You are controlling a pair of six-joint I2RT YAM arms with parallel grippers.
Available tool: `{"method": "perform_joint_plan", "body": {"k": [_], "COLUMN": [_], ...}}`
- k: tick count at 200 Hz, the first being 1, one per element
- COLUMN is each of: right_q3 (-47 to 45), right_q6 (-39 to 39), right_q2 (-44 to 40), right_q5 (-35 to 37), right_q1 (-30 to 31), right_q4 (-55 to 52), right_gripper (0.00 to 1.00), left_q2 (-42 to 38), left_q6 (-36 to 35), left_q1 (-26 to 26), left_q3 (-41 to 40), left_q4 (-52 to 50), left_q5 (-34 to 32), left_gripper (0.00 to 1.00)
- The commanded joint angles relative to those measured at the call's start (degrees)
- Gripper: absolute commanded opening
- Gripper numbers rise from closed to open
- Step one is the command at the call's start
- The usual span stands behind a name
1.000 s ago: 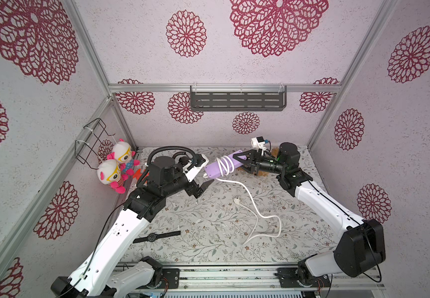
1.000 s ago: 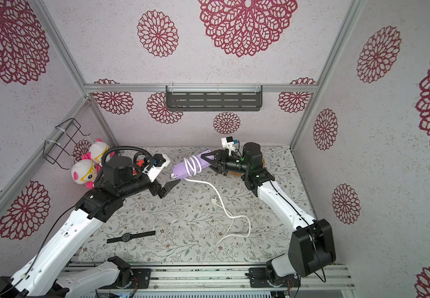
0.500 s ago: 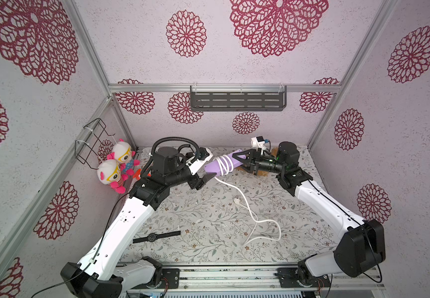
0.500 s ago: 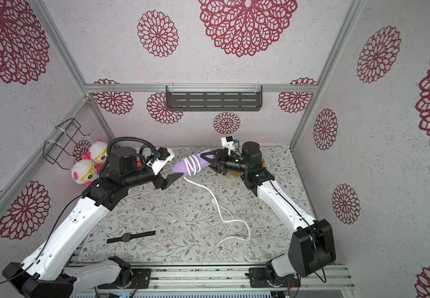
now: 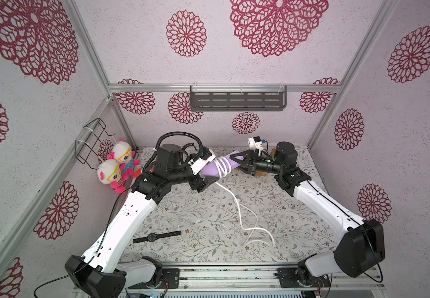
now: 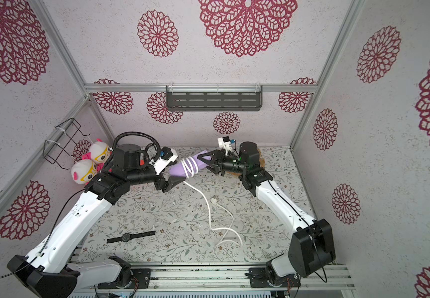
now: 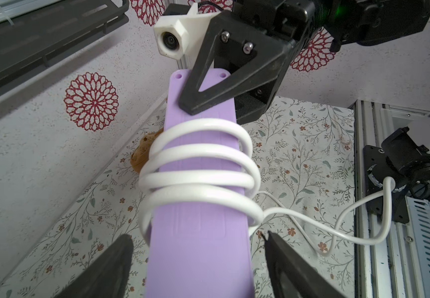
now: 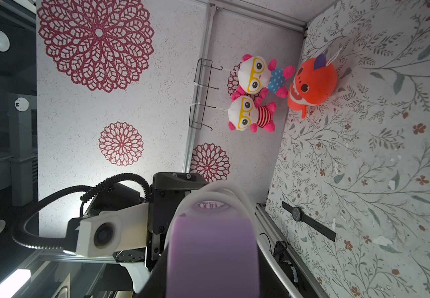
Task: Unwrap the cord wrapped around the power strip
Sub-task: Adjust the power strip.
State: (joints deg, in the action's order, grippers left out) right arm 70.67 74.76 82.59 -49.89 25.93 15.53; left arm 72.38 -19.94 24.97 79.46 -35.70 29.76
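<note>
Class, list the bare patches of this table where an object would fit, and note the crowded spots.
Free: between the wristwatch and the loose cord; between that cord and the right arm. Crowded: around the power strip at the back, and by the plush toys.

**Surfaces and materials**

Smooth matt lavender plastic on the strip (image 7: 198, 247), with faint moulded lines. Glossy, smooth white sheath on the cord (image 7: 198, 178). Rough, grainy wallpaper on the walls (image 5: 136, 51); brushed bare metal for the frame (image 5: 157, 88). Dark matt perforated metal for the shelf (image 5: 237, 102), thin black wire for the basket (image 5: 92, 139). Soft cloth on the plush toys (image 5: 109, 175). Matt printed cover on the table (image 5: 203, 206), with small white flecks. Shiny white plastic shells on the arms (image 5: 131, 219), ribbed black plastic on the hose (image 5: 176, 133). Matt black strap on the watch (image 5: 154, 236).
</note>
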Motion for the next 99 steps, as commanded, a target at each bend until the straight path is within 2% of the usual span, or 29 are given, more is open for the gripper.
{"method": "perform_joint_plan", "body": {"k": [1, 43, 55, 80, 99], "right_q3": [2.7, 2.5, 2.4, 1.9, 1.9], "right_q6": [-1.0, -0.5, 0.0, 2.2, 2.5], "right_q2": [-0.8, -0.6, -0.5, -0.1, -0.1], "right_q5": [-2.2, -2.2, -2.5, -3.1, -3.4], "right_q1": [0.2, 0.2, 0.3, 0.4, 0.3], "right_q4": [3.8, 4.5, 5.4, 8.5, 9.1], "right_gripper": [0.0, 0.0, 0.0, 0.0, 0.0], "left_q2": [0.6, -0.2, -0.6, -0.2, 0.1], "left_q6": [0.1, 2.1, 2.6, 2.8, 2.6], "left_q1": [-0.8, -1.1, -1.1, -1.1, -1.1], "left_q3": [0.7, -1.1, -1.9, -2.0, -1.7], "left_q4": [-1.6, 0.0, 1.3, 1.2, 0.4], "left_q5": [2.7, 4.0, 4.0, 3.2, 3.3], "left_gripper": [0.72, 0.55, 0.55, 0.61, 0.58]}}
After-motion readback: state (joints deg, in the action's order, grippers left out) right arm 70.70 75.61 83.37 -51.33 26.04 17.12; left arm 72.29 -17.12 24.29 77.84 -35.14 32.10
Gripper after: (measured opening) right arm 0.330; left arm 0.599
